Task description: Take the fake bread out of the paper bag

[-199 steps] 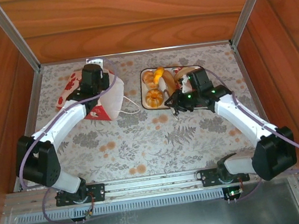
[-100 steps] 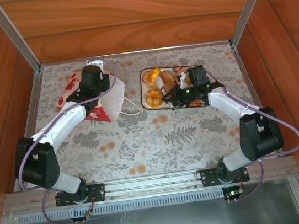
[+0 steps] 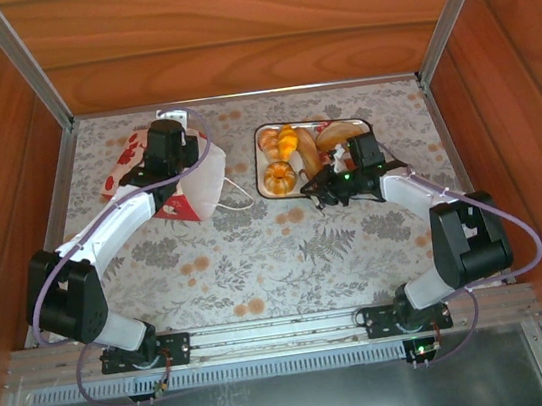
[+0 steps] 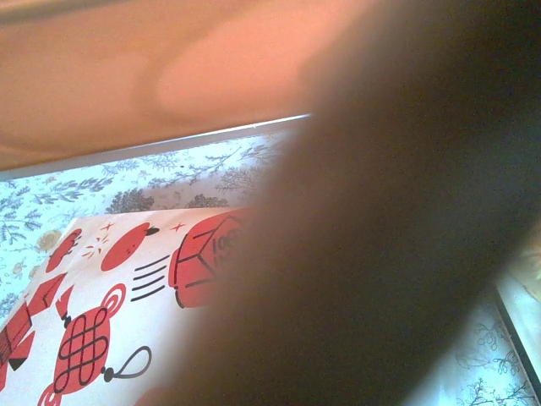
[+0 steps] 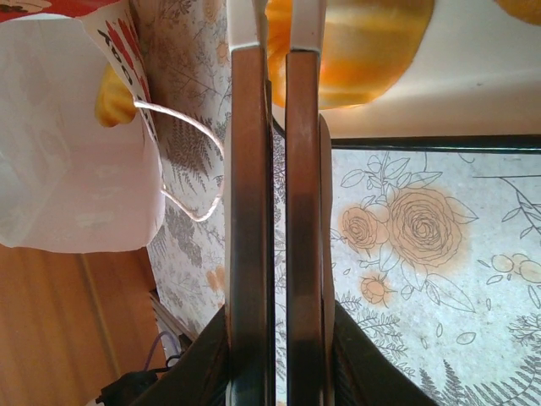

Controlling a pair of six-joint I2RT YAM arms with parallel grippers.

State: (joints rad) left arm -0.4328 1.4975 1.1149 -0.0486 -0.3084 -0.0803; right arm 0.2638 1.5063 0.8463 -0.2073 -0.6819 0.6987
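Lying sideways, white-and-red paper bag (image 3: 203,187) was steadied by closed left tool (image 3: 166,143), apparently for emptying; right tool (image 3: 314,185) was slightly open.

The top camera sits high behind the arm bases (image 3: 141,355), looking down and forward over the whole desk (image 3: 258,255) to the wooden back wall (image 3: 236,26). The left wrist camera lies very close to the bag (image 4: 101,321), facing across its printed side toward the desk's far edge; a dark blur (image 4: 397,254) covers its right half. The right wrist camera, low and rolled sideways, looks along its own fingers (image 5: 249,211) to the tray (image 5: 473,93). All three share the bag; top and right wrist share the tray.
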